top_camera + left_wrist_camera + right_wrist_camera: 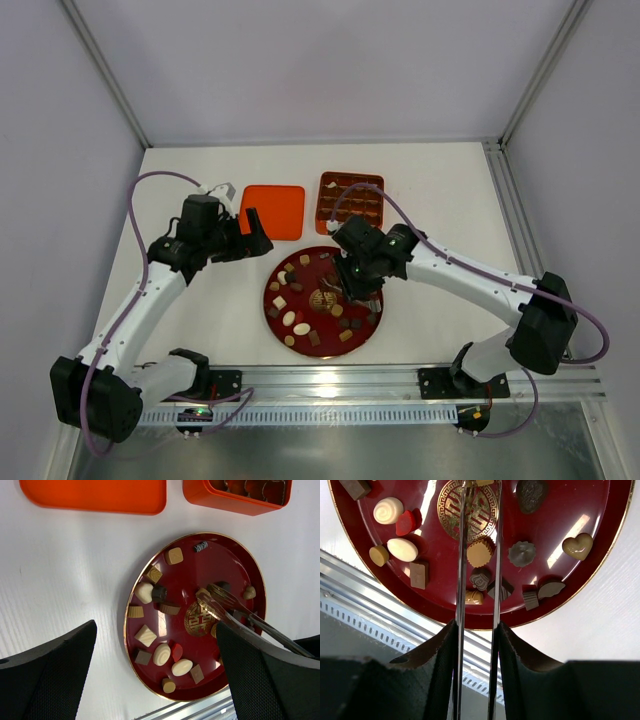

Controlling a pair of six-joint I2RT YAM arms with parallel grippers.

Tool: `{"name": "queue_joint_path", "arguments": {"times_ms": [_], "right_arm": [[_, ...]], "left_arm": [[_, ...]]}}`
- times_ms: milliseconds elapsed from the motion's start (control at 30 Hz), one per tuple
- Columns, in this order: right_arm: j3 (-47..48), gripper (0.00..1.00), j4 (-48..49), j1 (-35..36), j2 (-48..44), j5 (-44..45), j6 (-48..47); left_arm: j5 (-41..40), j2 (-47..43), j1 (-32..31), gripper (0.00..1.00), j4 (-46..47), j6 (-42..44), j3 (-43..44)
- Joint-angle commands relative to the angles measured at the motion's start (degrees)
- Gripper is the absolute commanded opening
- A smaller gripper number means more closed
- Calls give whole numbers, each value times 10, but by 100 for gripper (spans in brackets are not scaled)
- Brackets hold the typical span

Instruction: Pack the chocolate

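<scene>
Clamped on a pair of slim metal tongs [461,555], the right gripper [476,635] is seen with its jaws pressed narrow against the two blades, which reach out over the dark red plate [570,510] towards its gold emblem [445,505]. A tan piece is glimpsed at the blade tips by the emblem, but whether it is pinched cannot be told. The left gripper [258,238] is held wide apart and empty above the table [440,200], to the left of the plate. The chocolate [402,549] is found almost wholly on the plate, scattered around the rim and centre in dark, tan and cream pieces. In the orange gridded tray [350,200], one pale piece appears to be lodged in a corner cell. Packing is therefore judged barely begun, with nearly every piece left to be carried across; the flat orange lid [273,212] is laid beside the tray.
</scene>
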Motion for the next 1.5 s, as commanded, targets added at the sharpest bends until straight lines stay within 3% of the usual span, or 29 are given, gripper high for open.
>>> {"name": "queue_joint_path", "arguments": {"times_ms": [0,233,333,633,833,1167,1467], "right_arm": [[2,37,19,4,3,4,1],[20,23,12,4,13,32,-6],[49,21,-6,-6,11,57,-14],[173,20,-13,-166,22,37,-80],[255,20,23,-248,117,-6,-95],[429,20,9,-275,280,-2,-99],[424,20,15,-276,312,10,-96]], "left_arm": [[9,-1,-3,100,4,9,16],[10,0,-2,100,3,9,17],[10,1,-3,100,4,9,17],[12,3,-2,100,4,8,18],[17,6,-3,100,4,8,18],[11,5,-2,100,4,8,16],[12,4,-3,100,4,9,17]]}}
